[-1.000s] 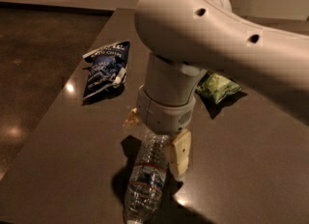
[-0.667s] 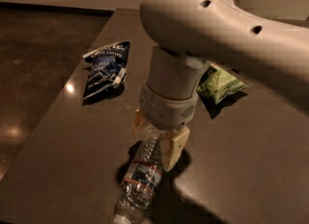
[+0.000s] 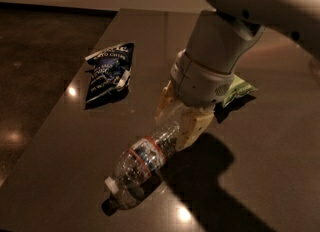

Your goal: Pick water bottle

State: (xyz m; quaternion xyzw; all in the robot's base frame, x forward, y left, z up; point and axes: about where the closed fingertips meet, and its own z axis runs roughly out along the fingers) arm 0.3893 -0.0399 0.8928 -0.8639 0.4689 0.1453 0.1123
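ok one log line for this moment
gripper over table | shut on water bottle, base end | cap toward near edge | blue snack bag, green bag apart

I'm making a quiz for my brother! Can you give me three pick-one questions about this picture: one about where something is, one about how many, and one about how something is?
1. Where is the gripper?
A) at the water bottle's bottom end
B) on the floor
C) in a drawer

2. How many snack bags are on the table?
A) none
B) two
C) five

3. How is the water bottle?
A) standing upright
B) lying on its side
C) in a box

Answers:
1 A, it is at the end opposite the white cap.
2 B, a blue bag and a green bag.
3 B, its cap points sideways.
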